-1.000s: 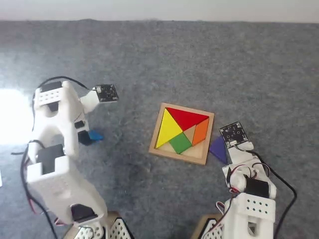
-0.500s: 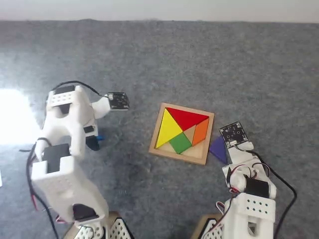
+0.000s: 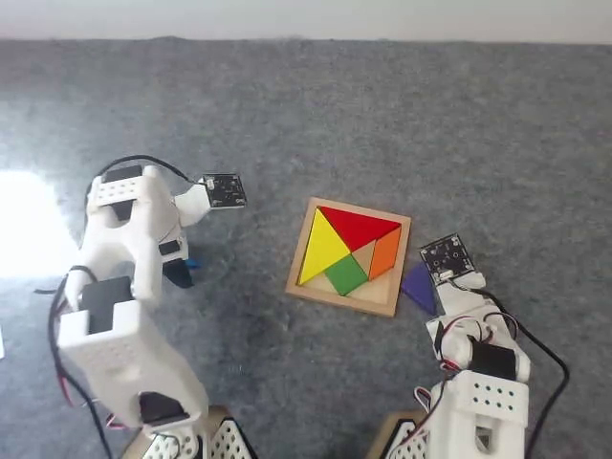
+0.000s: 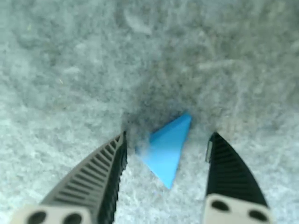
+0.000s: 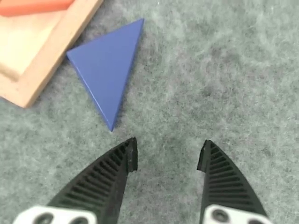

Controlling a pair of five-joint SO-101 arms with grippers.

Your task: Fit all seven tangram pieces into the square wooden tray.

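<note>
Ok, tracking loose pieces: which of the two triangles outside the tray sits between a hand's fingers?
The light blue triangle, between the open fingers of the left hand. The darker blue triangle lies beside the tray, ahead of the right hand.

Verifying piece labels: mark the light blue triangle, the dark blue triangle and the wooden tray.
light blue triangle [image 4: 167, 151], left wrist view, centre of its top face.
dark blue triangle [image 5: 108, 70], right wrist view, centre of its top face.
wooden tray [image 3: 380, 286], high view, bare wooden floor in its unfilled corner.
</note>
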